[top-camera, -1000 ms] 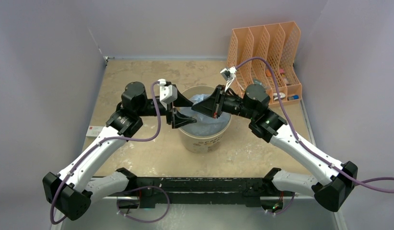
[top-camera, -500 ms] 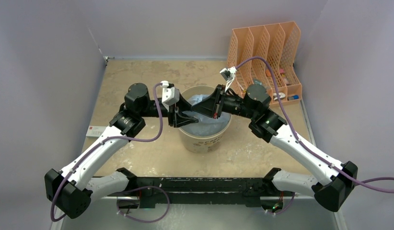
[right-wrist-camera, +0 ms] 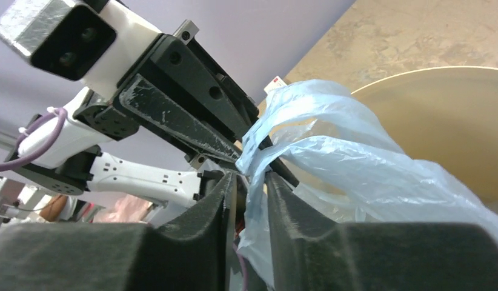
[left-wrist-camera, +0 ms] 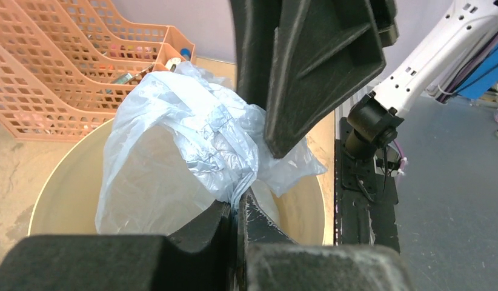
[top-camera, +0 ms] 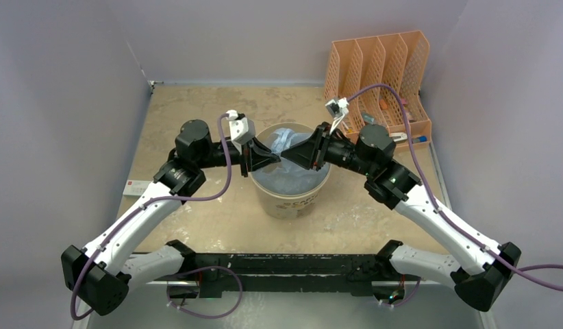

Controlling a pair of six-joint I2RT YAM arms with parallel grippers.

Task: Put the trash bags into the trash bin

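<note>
The trash bin (top-camera: 292,202) stands upright near the middle of the table (top-camera: 196,110), its mouth open to the ceiling. The trash bag (left-wrist-camera: 174,133) lies mostly inside it. The pale-blue film fills the mouth, and one bunched fold rises above the rim towards the far side, so the gathered part points roughly upward out of the bin. Both claws meet over the bin's centre from opposite sides, tips almost touching. The left gripper (left-wrist-camera: 237,209) is clamped on the trash bag, its two fingers pressed together with a pinch of film caught at their tips. The right gripper (right-wrist-camera: 251,188) has its fingers a little apart with a strip of film running through the gap. Whether they press on that strip cannot be told. The bag's loose bulk hangs from these two holds down into the bin, and none of it drapes over the outer wall in the top view. Bare table lies on the bin's left, towards the far left corner, and along the near edge in front of it. An orange mesh organizer (top-camera: 378,68) fills the far right corner, close behind the right arm. A small white card (top-camera: 132,186) lies at the left edge, and walls close the left, far and right sides.
</note>
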